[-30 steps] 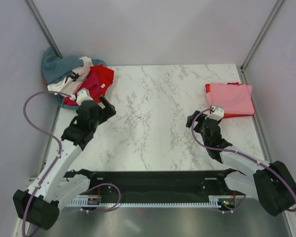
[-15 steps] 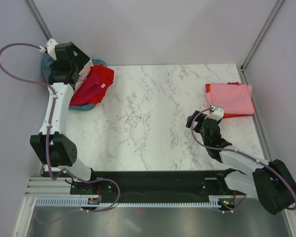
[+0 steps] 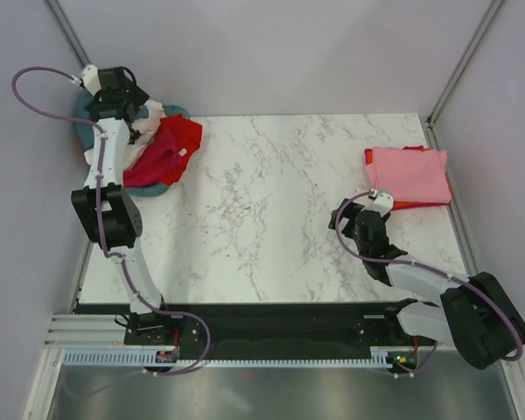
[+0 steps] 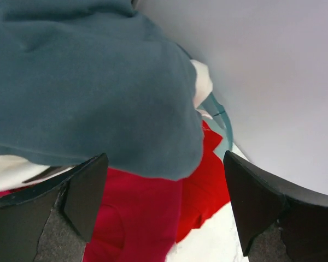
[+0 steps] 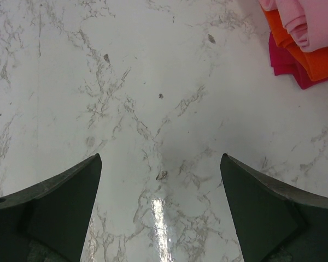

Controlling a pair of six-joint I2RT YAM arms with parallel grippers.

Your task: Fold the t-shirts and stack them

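Top view: left claw (image 3: 131, 107) wide above the shirt heap in teal basket (image 3: 157, 188), far-left bench (image 3: 271, 219) corner. Folded stack (image 3: 407, 173) far right. Right claw (image 3: 348, 217) wide, empty.

Left wrist: slate shirt (image 4: 87, 82) droops over red shirt (image 4: 147, 218), ungripped. Limp, light cotton; likely best pinched at its hanging edge.

Right wrist: bare marble, stack corner.

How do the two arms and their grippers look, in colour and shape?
The left arm and right arm have white links and black joints. A thin purple cable loops along each. The left gripper and right gripper have broad, dark, wedge-shaped fingers.
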